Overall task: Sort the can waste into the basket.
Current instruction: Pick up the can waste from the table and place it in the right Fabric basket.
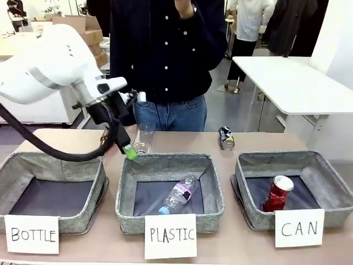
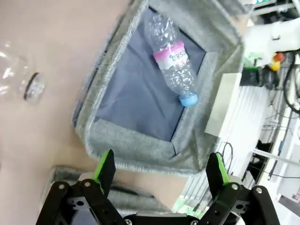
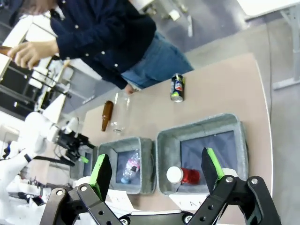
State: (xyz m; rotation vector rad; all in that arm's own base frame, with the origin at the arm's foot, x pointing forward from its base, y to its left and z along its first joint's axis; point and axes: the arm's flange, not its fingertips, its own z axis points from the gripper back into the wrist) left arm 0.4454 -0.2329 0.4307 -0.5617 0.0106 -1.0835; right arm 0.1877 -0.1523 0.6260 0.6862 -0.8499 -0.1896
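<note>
Across the table (image 1: 259,139) – bin mix-up: three look-alike bins are sitting side by side; only the basket (image 1: 331,185) carded CAN, at the robot's right end, counts. A release over the PLASTIC bin (image 1: 126,193) would be missorting.
left arm (image 1: 49,72) reach: it is hanging over the PLASTIC bin's far-left corner, well apart from the black can (image 1: 226,138). Going for the can from there would mean crossing the middle and crowding the person (image 1: 165,49).
clear bottle (image 1: 144,138): it is lying on its side just beside the left gripper (image 1: 129,150); a sideways swing could be rolling it.
black can: it is sitting on the table just behind the basket's far wall; it is tipped on its side. It is round and slick-looking, so an off-centre pinch could be sending it rolling toward the far edge.
red can (image 1: 278,193): it is already lying tilted inside the basket; a high drop could be bouncing off it.
left arm pose: wrist is pitching down, jaws spread wide, nothing between them.
right gripper (image 3: 156,169) pose: it is hovering high, clear of the basket, looking more sideways than down, jaws spread wide, empty.
</note>
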